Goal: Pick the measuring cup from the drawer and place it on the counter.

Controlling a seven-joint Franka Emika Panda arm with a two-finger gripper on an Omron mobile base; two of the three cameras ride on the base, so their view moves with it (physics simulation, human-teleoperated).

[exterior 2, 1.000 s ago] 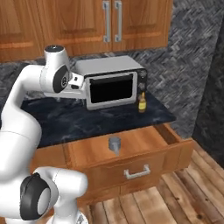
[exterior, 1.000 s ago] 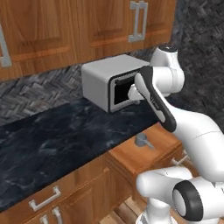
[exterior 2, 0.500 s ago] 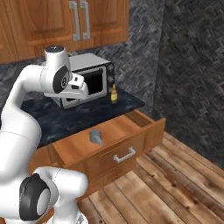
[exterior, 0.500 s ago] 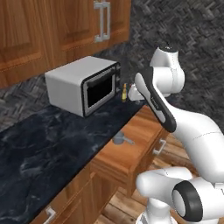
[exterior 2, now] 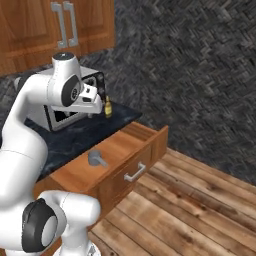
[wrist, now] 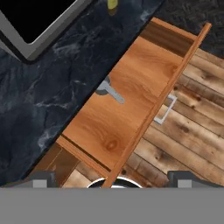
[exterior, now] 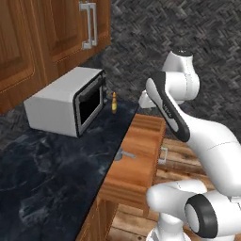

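The small grey metal measuring cup [wrist: 105, 88] lies in the open brown wooden drawer [wrist: 131, 70], beside the dark marbled surface [wrist: 52, 87]. Fingers [wrist: 39, 180] spread empty, high above; descending, they could strike that edge.

no text, label, brand, number or sign can be read anywhere in these views. the microwave [exterior: 66, 106] front is plain, with no legible markings. the small yellow bottle [exterior: 113, 103] is too small to show any readable label. the measuring cup [wrist: 109, 90] in the drawer [wrist: 131, 92] carries no readable graduations.
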